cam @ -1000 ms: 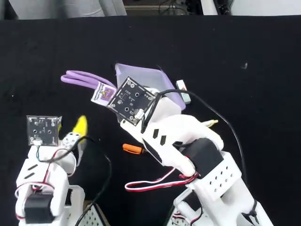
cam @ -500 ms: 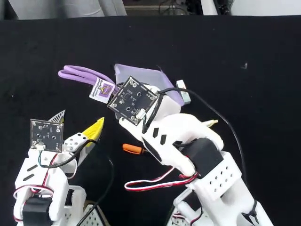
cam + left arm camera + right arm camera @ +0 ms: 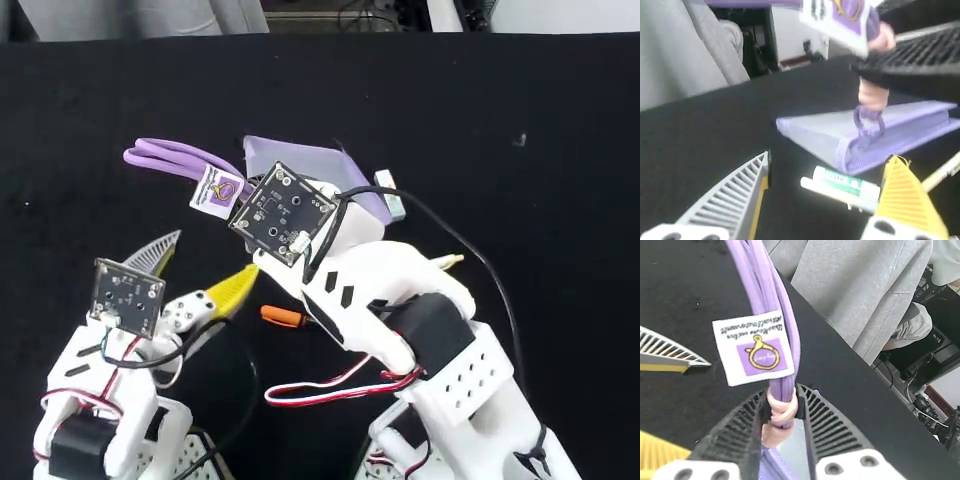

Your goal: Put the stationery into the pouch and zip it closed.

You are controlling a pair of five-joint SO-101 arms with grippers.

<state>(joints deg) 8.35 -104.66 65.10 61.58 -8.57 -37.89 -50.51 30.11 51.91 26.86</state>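
The pouch point(image 3: 318, 160) is lilac, flat and wedge-shaped, and lies on the black desk point(image 3: 520, 100) near its middle. At one corner a woven loop joins it to a pale pink ring point(image 3: 776, 416). A long lilac strap point(image 3: 771, 300) runs from the ring, with a white tag point(image 3: 752, 347) hanging on it. The right fingers point(image 3: 827, 432), black and ribbed, are clamped on the strap at the ring and hold that end up off the desk. In the high view the strap's far end curves out beside the pouch, away from the arm.

The left fingers point(image 3: 237, 287), one yellow and one grey, stand wide apart with nothing between them. They point towards the pouch from a spot near it.

A white-and-green stick point(image 3: 845, 182) lies just beside the pouch's edge. A pale pencil point(image 3: 940, 172) lies near it, and an orange pen point(image 3: 280, 316) rests on the desk close under the right arm.

In the high view the right arm and its camera board cover much of the pouch, so only its far edge and one side show. I cannot tell whether the zip is open. The pencil is cut off by the frame edge in the left wrist view, and the arm hides most of it from above. What the stick is cannot be made out.
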